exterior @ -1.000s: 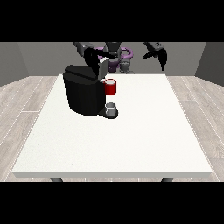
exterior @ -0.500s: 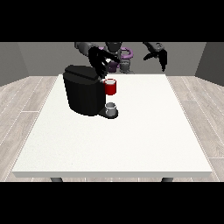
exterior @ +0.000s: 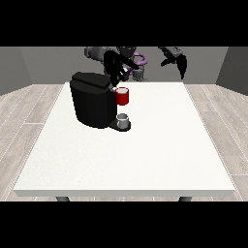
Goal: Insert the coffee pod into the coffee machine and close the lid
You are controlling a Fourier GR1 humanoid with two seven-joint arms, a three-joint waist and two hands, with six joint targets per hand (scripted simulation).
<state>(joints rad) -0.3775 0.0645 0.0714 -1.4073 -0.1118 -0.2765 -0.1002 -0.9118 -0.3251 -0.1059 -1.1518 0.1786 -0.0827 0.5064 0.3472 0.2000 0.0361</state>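
1. The hand at the view's left [exterior: 116, 68] hovers just above the coffee machine [exterior: 92, 99]; can't tell how its fingers sit, and I can't spot the pod.
2. The hand at the view's right [exterior: 178, 62] hangs with fingers relaxed, well away.
3. Come down slowly over the lid.

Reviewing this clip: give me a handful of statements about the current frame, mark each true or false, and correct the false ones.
1. The coffee machine is black and stands on the white table. True.
2. A red thing at the machine sits on the side facing the view's left. False: it is on the machine's side towards the view's right.
3. The hand at the view's left is over the machine's top, near the red thing. True.
4. The hand at the view's right rests flat on the table. False: it is raised, behind the table's far edge.
5. A grey thing sits at the machine's base below the red thing. True.
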